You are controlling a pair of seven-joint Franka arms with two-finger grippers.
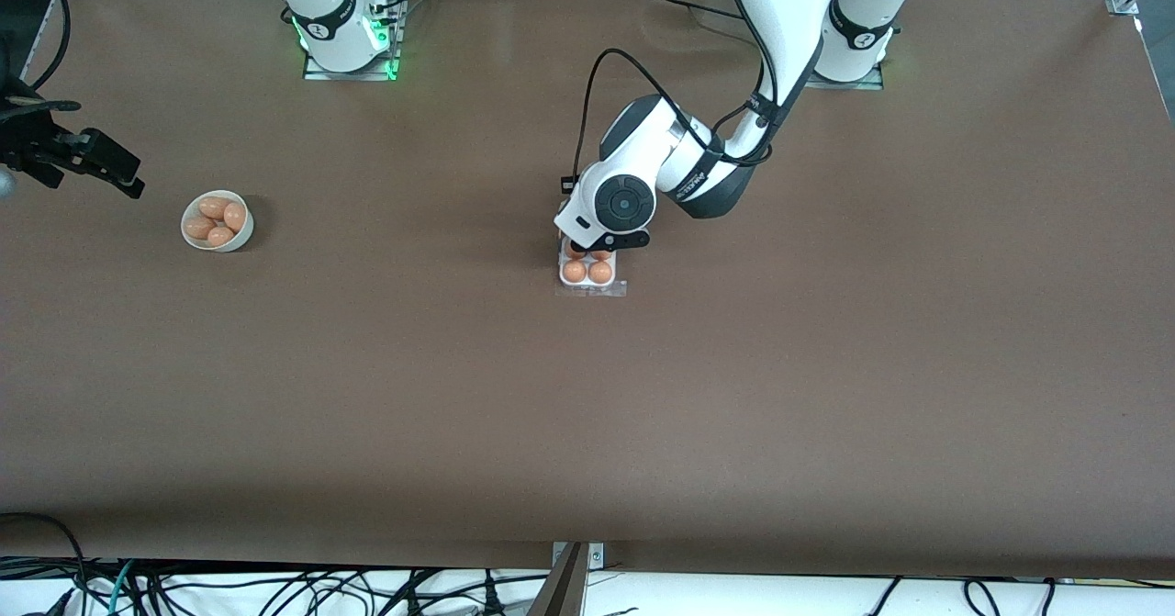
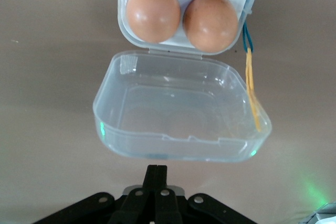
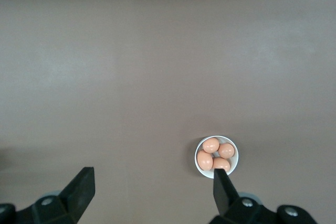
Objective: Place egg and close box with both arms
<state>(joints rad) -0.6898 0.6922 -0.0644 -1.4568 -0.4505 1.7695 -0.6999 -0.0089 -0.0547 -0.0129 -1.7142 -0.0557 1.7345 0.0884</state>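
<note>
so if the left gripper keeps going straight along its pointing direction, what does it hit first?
Probably the hinged transparent lid of the clear-plastic egg carton: its open rim lies directly ahead of the shut left gripper. Depth is unclear, so it might pass just under the rim.

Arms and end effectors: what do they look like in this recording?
Both arms have glossy white shells with black joint sections; the left arm carries a black cable looping to its wrist, and a black round cap marks that wrist. The right arm's base glows green. The left end effector and right end effector are black, with two fingers each.
</note>
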